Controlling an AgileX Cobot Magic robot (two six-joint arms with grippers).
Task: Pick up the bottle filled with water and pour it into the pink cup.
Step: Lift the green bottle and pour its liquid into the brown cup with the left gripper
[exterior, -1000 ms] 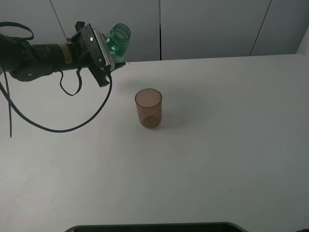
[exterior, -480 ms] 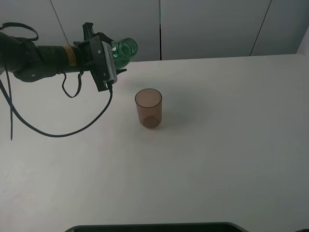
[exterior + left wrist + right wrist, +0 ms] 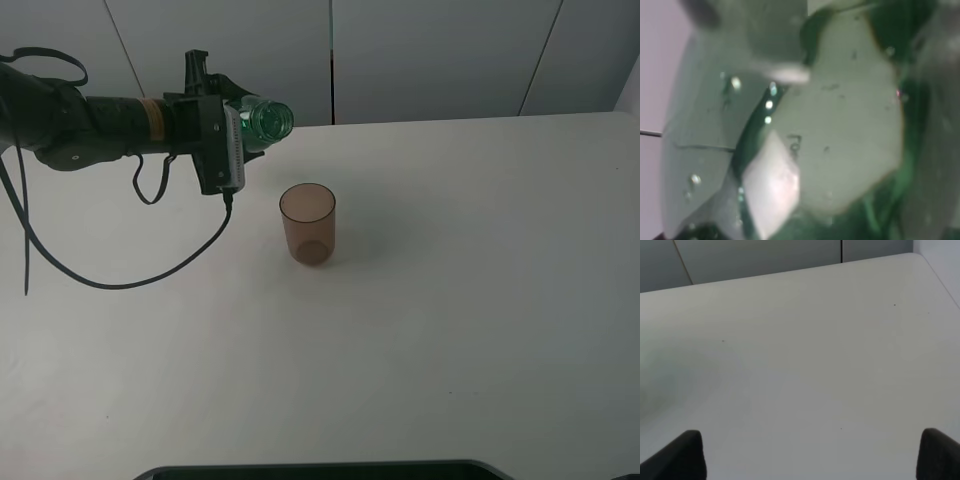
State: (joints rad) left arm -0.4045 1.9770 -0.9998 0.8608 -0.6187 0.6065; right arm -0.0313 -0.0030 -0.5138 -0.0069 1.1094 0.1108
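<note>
**Bottle tipped toward the pink cup, no stream showing yet**

Bottle (image 3: 262, 118) is held in the air by the left gripper (image 3: 232, 128), lying close to level with its open, capless mouth turned toward the pink cup (image 3: 307, 223). In the high view the mouth sits above the cup and to its left. Whether it is over the rim cannot be told from this angle. No water is seen falling, and the cup stands upright on the white table (image 3: 480, 300), apart from the bottle.

The left jaws are clamped across the bottle's body, behind the shoulder, leaving the threaded neck free. The left wrist view is filled with blurred green plastic (image 3: 840, 125) pressed close to the lens, which fits that grip. The right gripper (image 3: 812, 457) is spread wide over bare tabletop with nothing between its fingers.

As a judgement, the bottle is thin-walled and light on its own, so the water inside supplies most of the weight, and that weight will slide toward the neck as the tilt grows. The wall probably gives under a hard squeeze, and its smooth surface may slip under a weak one. A firm hold on the body looks right. The cup is likely light too and easily nudged over.
</note>
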